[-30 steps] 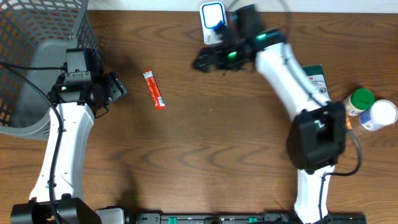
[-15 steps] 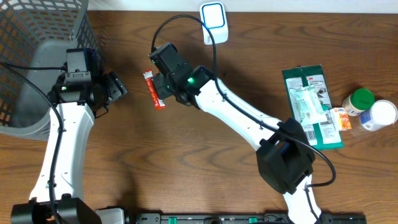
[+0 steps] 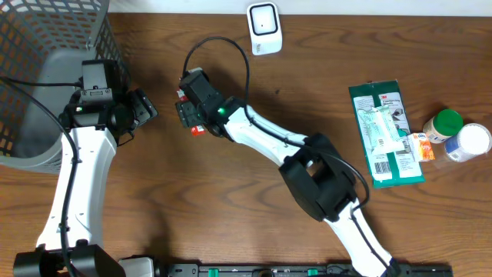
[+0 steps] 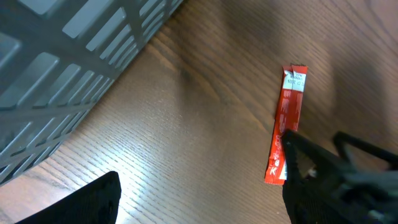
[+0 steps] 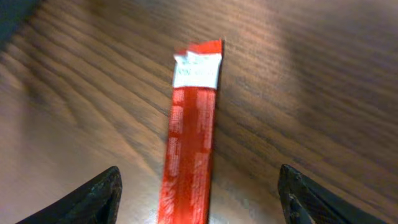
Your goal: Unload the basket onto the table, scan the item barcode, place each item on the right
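Sachet, overhead: I see the red sachet left of centre on the table, mostly hidden under the right gripper.
Left gripper, overhead: the left gripper sits beside the wire basket, apart from the sachet.
Scanner, overhead: the scanner is at top centre, well apart from the sachet.
Left wrist: the sachet lies flat at the right of frame; my left jaws are spread wide with nothing between them.
Right wrist: the sachet runs up the middle; my fingertips stand wide apart either side, gripping nothing.
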Motion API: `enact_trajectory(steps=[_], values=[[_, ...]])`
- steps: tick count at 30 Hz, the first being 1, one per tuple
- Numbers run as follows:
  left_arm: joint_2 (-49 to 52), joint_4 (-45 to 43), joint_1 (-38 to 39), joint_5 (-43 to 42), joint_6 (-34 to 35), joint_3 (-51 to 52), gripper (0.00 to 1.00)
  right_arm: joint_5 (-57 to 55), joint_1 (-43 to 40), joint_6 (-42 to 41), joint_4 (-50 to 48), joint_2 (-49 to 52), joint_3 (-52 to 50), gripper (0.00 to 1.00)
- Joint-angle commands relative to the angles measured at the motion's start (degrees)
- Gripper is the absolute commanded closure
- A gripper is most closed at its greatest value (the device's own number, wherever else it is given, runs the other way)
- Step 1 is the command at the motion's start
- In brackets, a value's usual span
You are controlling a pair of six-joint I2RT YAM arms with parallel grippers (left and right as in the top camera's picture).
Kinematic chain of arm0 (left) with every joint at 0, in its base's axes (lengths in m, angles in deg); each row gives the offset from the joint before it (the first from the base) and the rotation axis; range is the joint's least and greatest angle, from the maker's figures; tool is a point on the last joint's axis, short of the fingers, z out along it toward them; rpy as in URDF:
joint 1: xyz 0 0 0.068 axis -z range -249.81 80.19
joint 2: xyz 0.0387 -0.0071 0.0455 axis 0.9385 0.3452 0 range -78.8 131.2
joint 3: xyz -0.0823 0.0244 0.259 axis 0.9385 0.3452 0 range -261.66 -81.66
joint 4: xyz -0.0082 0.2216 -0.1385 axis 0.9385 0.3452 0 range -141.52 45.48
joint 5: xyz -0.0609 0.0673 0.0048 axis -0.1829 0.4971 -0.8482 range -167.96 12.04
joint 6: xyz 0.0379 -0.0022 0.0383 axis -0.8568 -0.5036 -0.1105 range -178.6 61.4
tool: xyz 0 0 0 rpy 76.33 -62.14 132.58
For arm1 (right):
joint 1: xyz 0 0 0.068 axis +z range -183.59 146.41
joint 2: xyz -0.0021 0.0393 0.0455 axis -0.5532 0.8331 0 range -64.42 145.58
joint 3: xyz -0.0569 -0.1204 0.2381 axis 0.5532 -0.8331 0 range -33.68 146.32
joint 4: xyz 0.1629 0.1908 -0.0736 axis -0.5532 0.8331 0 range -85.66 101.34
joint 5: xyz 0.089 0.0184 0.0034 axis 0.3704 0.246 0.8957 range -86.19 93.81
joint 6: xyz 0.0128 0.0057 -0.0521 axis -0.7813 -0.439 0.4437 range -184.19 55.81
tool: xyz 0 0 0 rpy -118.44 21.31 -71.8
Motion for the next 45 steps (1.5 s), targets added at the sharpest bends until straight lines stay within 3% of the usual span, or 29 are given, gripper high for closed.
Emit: enact_trajectory(steps=[1, 2, 8, 9, 10, 18, 22, 26, 28, 38, 45], values=[[-0.7, 0.1, -0.5, 0.7, 0.5, -0.3, 0.16, 0.2, 0.2, -0.9, -0.7, 2.8, -0.3, 0.31], [-0.7, 0.1, -0.5, 0.7, 0.5, -0.3, 0.16, 0.5, 0.2, -0.9, -0.4, 3.3, -0.3, 0.35], [-0.7, 0.1, -0.5, 0.7, 0.5, -0.3, 0.15, 0.5, -0.3, -0.7, 7.1, 3.2, -0.3, 0.91], [-0.7, 0.1, -0.5, 0.7, 0.5, -0.3, 0.16, 0.5, -0.5, -0.7, 8.9, 2.4, -0.3, 0.98], [-0.7, 0.1, -0.5, 0.7, 0.5, -0.3, 0.16, 0.5, -0.9, -0.7, 10.7, 1.7, -0.3, 0.99], [-0.7, 0.1, -0.5, 0.7, 0.5, -0.3, 0.16, -11.7, -6.3, -0.7, 30.9, -7.0, -0.3, 0.99], [-0.7, 0.1, -0.5, 0.7, 0.5, -0.3, 0.16, -8.8, -9.2, -0.7, 40.9, -9.4, -0.3, 0.99], [-0.7, 0.1, -0.5, 0.7, 0.5, -0.3, 0.16, -0.9, -11.4, -0.7, 46.0, -8.9, -0.4, 0.69], [-0.7, 0.1, -0.5, 0.7, 0.5, -0.3, 0.15, 3.8, -11.6, -0.7, 45.9, -8.4, -0.5, 0.45], [-0.7, 0.1, -0.5, 0.7, 0.5, -0.3, 0.16, -0.8, -13.4, 4.0, 47.7, -14.1, 1.1, 0.48], [-0.7, 0.1, -0.5, 0.7, 0.5, -0.3, 0.16, -1.0, -16.5, 1.2, 39.5, -14.4, 0.4, 0.71]])
